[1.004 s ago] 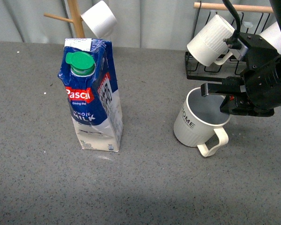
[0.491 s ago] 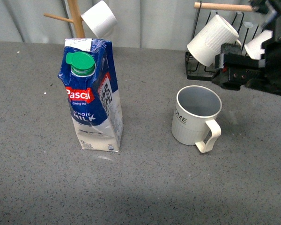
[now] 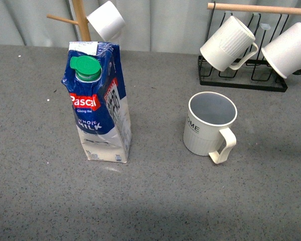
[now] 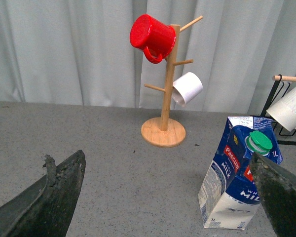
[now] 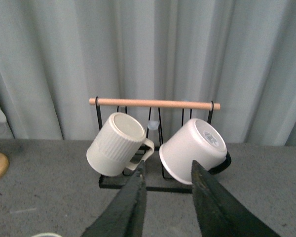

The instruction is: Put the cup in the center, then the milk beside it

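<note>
The cup (image 3: 209,125), cream ribbed with "HOME" lettering, stands upright on the grey table right of the middle, its handle toward the front right. The milk (image 3: 98,103), a blue-and-white Pascal carton with a green cap, stands left of the middle, about a carton's width from the cup. It also shows in the left wrist view (image 4: 234,182). Neither gripper shows in the front view. My left gripper (image 4: 163,207) is open and empty, back from the carton. My right gripper (image 5: 167,167) is open and empty, raised and facing the mug rack.
A black wire rack with a wooden bar (image 3: 251,8) at the back right holds two white mugs (image 3: 227,42). A wooden mug tree (image 4: 164,133) at the back left carries a red mug (image 4: 150,32) and a small white cup (image 3: 106,20). Curtains hang behind the table.
My right gripper let go of the tilted cup, which settled upright. The right arm then lifted up and back, out of the front view. The milk has not moved.
</note>
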Available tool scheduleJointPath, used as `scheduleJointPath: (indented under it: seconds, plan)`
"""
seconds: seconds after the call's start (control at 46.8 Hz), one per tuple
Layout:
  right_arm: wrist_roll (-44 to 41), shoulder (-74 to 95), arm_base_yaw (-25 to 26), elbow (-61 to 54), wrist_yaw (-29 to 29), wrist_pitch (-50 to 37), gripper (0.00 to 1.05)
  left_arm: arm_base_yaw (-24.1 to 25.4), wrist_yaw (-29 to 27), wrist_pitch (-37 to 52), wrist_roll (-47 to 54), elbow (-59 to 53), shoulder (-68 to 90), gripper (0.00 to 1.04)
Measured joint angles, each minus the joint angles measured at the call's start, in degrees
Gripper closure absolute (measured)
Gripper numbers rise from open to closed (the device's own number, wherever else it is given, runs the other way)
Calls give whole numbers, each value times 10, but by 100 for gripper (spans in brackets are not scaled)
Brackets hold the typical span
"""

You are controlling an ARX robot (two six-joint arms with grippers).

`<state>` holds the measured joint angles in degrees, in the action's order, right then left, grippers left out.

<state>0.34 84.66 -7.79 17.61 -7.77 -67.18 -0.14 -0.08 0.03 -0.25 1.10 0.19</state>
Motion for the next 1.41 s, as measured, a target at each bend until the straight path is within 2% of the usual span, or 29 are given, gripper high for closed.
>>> scheduleJointPath:
  seconds: [0.128,0.192,0.427,0.513,0.62,1.41]
  plan:
    - [-2,-42,12,-41,12,14,97,0,0,0,0,0,0,6]
    - [-4,-65,17,-56,17,22,104,0,0,0,0,0,0,6]
    - [-3,-167,36,-108,36,71,104,0,0,0,0,0,0,6]
    - [-4,-199,59,-120,71,91,104,0,0,0,0,0,0,6]
    - [-3,-253,76,-136,74,128,104,0,0,0,0,0,0,6]
    - [-3,-602,76,-173,77,428,104,0,0,0,0,0,0,6]
